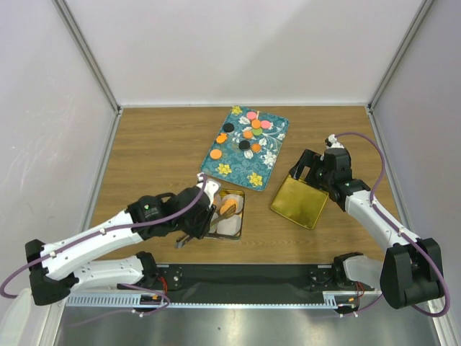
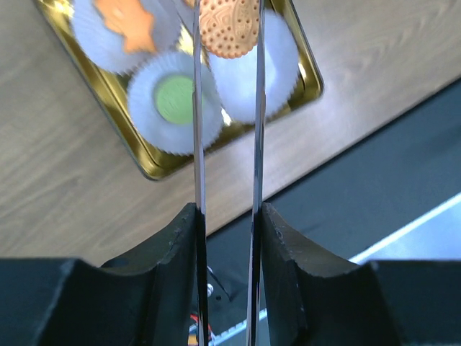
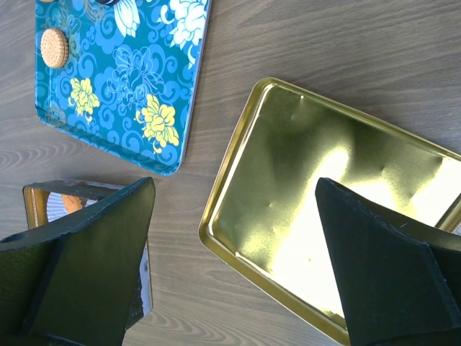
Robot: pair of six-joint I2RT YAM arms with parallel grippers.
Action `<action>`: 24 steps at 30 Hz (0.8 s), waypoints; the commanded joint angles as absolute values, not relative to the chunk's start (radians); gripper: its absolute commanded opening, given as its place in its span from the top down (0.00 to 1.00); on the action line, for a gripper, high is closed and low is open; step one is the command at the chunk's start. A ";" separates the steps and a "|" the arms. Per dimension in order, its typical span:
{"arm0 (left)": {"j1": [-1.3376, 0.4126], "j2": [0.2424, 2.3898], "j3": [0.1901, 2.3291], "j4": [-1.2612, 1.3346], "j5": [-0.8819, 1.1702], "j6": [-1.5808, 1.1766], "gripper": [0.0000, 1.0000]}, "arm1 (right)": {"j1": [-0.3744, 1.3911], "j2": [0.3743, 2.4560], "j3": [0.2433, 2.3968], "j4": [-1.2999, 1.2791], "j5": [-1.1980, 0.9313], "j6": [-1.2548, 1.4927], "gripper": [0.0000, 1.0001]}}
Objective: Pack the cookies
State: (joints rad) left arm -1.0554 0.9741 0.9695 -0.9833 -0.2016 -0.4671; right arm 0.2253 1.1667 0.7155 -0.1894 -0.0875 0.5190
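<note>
Several cookies [image 1: 248,132] in orange, green, pink and black lie on the teal flowered tray [image 1: 270,155]. My left gripper [image 2: 228,213] is shut on metal tongs [image 2: 197,144]. The tong tips pinch an orange dotted cookie [image 2: 229,27] over a white paper cup in the gold tin [image 2: 144,162]. Two other cups there hold a green cookie [image 2: 175,99] and an orange cookie [image 2: 126,25]. In the top view this tin [image 1: 238,223] sits just below the tray. My right gripper [image 3: 234,187] is open above the far edge of an empty gold tin half [image 3: 288,166].
The empty gold half [image 1: 301,202] lies right of the filled tin, below the tray's right corner. One round cookie [image 3: 54,47] shows on the tray [image 3: 108,65] in the right wrist view. White walls enclose the wooden table; a black strip runs along its near edge [image 1: 245,277].
</note>
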 commanded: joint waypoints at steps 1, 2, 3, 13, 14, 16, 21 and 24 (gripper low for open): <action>-1.104 0.956 0.945 -0.986 -0.218 -0.529 0.62 | 0.230 1.170 0.761 -0.170 -0.086 0.506 0.00; -1.115 0.956 0.940 -0.986 -0.221 -0.541 0.62 | 0.230 1.169 0.761 -0.173 -0.084 0.506 0.00; -1.118 0.953 0.936 -0.985 -0.221 -0.541 0.62 | 0.230 1.167 0.759 -0.172 -0.084 0.506 0.00; -1.154 0.953 0.877 -0.934 -0.196 -0.566 0.58 | 0.230 1.169 0.761 -0.173 -0.083 0.505 0.00; -1.158 0.951 0.876 -0.924 -0.196 -0.565 0.57 | 0.230 1.169 0.759 -0.173 -0.083 0.506 0.00; -1.160 0.956 0.879 -0.919 -0.198 -0.566 0.56 | 0.230 1.170 0.761 -0.173 -0.083 0.506 0.00; -1.163 0.968 0.884 -0.904 -0.199 -0.566 0.53 | 0.230 1.169 0.761 -0.172 -0.083 0.505 0.00; -1.164 0.971 0.879 -0.897 -0.202 -0.566 0.51 | 0.230 1.167 0.761 -0.175 -0.086 0.505 0.00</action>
State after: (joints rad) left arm -1.1545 0.9707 0.8761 -0.9436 -0.1986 -0.5507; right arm 0.2264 1.1671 0.7158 -0.1894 -0.0872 0.5190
